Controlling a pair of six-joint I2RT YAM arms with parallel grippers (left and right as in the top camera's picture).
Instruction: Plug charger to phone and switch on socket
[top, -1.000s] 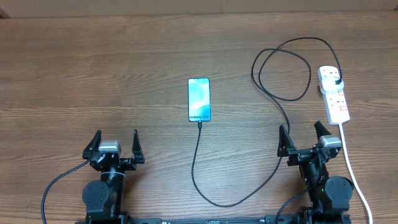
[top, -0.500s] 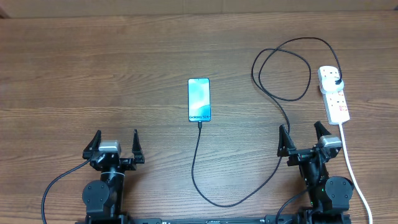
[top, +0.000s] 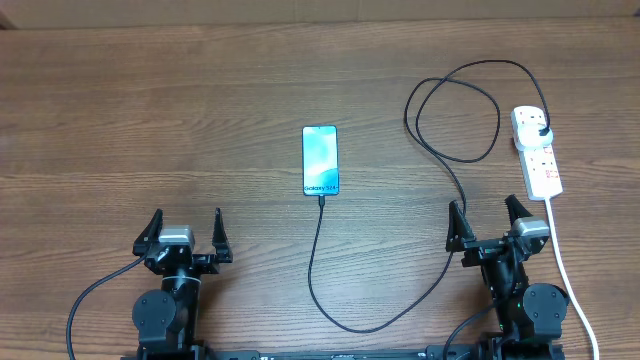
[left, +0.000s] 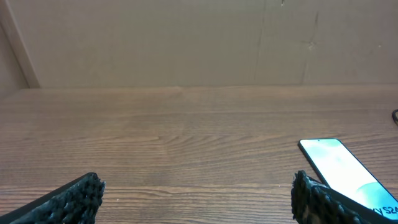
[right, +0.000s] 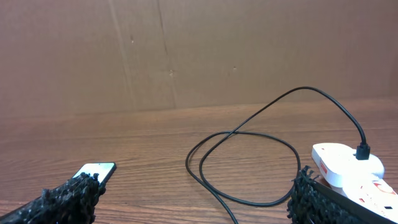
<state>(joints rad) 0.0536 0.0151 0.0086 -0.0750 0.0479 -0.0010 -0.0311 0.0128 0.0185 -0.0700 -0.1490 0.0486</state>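
The phone (top: 320, 160) lies flat mid-table with its light blue screen lit. It also shows in the left wrist view (left: 345, 171) and the right wrist view (right: 94, 170). The black charger cable (top: 318, 270) has its tip in the phone's near end, loops right and back, and its black plug (top: 541, 131) sits in the white socket strip (top: 537, 152). The cable loop (right: 249, 162) and the strip (right: 348, 165) show in the right wrist view. My left gripper (top: 184, 232) and right gripper (top: 490, 221) are both open and empty near the table's front edge.
The strip's thick white cord (top: 567, 270) runs toward the front right, past my right arm. A brown cardboard wall (left: 186, 43) stands behind the wooden table (top: 150, 120).
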